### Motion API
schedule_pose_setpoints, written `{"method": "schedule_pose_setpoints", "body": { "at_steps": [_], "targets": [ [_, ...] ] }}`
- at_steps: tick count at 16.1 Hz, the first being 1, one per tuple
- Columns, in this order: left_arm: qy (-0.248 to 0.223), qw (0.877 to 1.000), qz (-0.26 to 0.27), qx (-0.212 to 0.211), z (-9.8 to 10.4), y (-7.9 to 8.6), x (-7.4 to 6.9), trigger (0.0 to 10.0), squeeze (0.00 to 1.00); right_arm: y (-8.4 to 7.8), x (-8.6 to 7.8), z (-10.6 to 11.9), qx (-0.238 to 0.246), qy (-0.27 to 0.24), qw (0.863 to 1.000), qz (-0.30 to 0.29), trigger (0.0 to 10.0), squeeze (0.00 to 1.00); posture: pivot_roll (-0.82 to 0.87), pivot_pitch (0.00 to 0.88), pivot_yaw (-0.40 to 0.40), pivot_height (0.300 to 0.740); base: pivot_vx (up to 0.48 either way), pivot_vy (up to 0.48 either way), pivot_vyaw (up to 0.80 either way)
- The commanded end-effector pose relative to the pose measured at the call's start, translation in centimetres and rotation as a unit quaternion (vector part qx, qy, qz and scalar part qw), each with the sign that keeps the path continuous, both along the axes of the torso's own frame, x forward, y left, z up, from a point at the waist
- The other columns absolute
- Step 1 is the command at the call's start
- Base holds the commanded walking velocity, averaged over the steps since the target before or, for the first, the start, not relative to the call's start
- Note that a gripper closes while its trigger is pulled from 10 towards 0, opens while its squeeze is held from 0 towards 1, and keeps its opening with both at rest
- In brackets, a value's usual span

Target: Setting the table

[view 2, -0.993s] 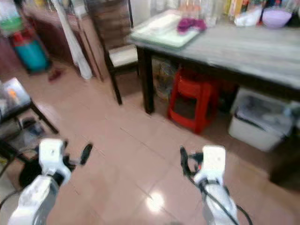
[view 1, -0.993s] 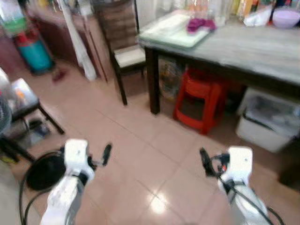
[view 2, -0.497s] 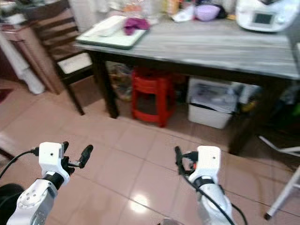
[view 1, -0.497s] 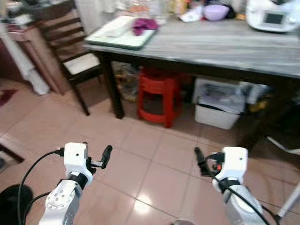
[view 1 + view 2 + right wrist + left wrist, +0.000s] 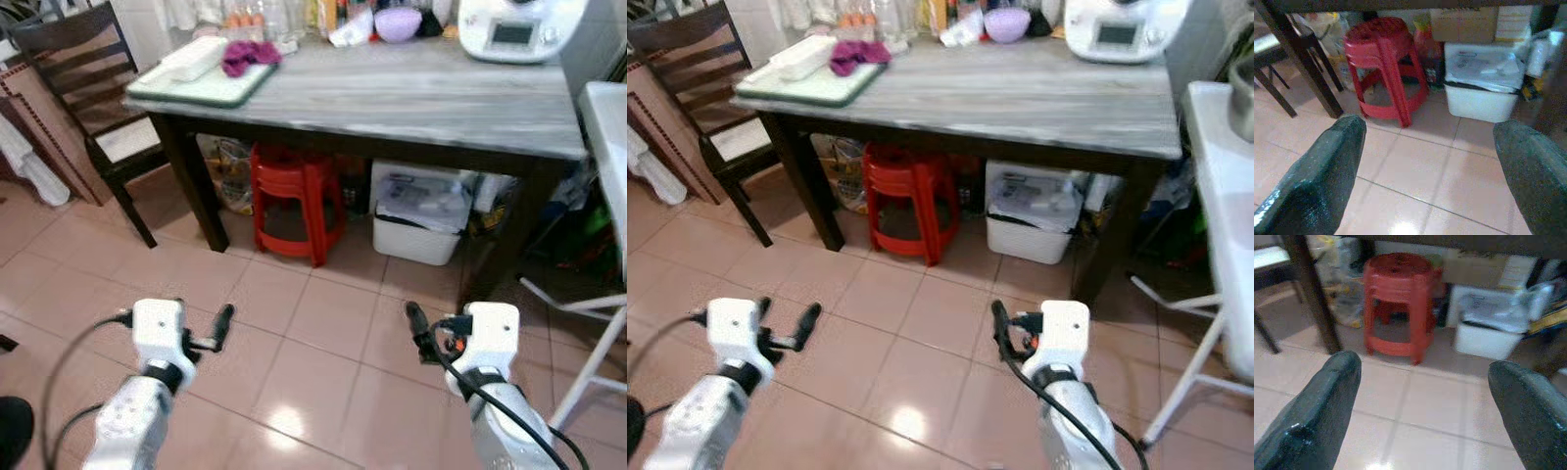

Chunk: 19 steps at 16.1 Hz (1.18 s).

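Observation:
A grey-topped table [image 5: 411, 98] on dark legs stands ahead of me, across a stretch of tiled floor. At its left end lies a pale green tray [image 5: 201, 86] with a white oblong piece [image 5: 194, 57] and a magenta cloth [image 5: 245, 53] on it. A purple bowl [image 5: 398, 23] and a white appliance [image 5: 505, 27] stand along the back edge. My left gripper [image 5: 223, 317] and right gripper [image 5: 412, 317] hover high over the floor, well short of the table. Both are open with nothing between their fingers [image 5: 1322, 406] [image 5: 1327, 166].
Under the table stand a red plastic stool [image 5: 290, 201] and a white bin [image 5: 419, 215]. A dark wooden chair [image 5: 88, 108] is at the table's left end. A white folding stand [image 5: 602, 196] reaches in from the right. Pink tiles [image 5: 313, 362] lie between me and the table.
The camera has swung right and steadied, so the table now sits square in front and the white stand has come into sight. Both arms have shifted a little.

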<state>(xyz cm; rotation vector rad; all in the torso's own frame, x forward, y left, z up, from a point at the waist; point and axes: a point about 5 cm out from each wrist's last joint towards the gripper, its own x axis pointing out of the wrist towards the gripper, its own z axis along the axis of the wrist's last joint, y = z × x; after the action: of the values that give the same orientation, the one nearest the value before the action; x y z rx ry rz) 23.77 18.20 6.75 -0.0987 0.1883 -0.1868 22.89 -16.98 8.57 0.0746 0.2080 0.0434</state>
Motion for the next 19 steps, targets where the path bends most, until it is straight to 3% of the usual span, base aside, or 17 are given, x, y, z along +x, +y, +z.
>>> {"method": "schedule_pose_setpoints", "body": {
  "at_steps": [1, 3, 10, 19],
  "targets": [
    [-0.003, 1.000, 0.005, 0.008, 0.2, 0.7, -0.1, 10.0, 0.00, 0.2, 0.1, 0.5, 0.006, -0.009, 1.000, 0.001, 10.0, 0.00, -0.17, 0.090, 0.079, 0.740, 0.000, -0.322, -0.80],
    [-0.005, 1.000, 0.006, 0.008, 0.3, 0.7, 0.0, 10.0, 0.00, 0.2, 0.1, 0.7, 0.004, -0.011, 1.000, 0.002, 10.0, 0.00, -0.17, 0.091, 0.075, 0.740, 0.000, -0.324, -0.66],
    [-0.072, 0.997, -0.014, 0.006, 3.3, -0.6, 0.9, 10.0, 0.00, 0.4, 0.1, 4.7, -0.049, -0.107, 0.993, -0.012, 10.0, 0.00, -0.18, 0.095, 0.076, 0.740, 0.000, -0.321, 0.00],
    [-0.071, 0.997, -0.017, 0.006, 3.4, -0.8, 1.2, 10.0, 0.00, 0.0, 0.3, 5.0, -0.061, -0.111, 0.992, -0.028, 10.0, 0.00, -0.18, 0.096, 0.077, 0.740, 0.000, -0.362, 0.00]
  ]
}}
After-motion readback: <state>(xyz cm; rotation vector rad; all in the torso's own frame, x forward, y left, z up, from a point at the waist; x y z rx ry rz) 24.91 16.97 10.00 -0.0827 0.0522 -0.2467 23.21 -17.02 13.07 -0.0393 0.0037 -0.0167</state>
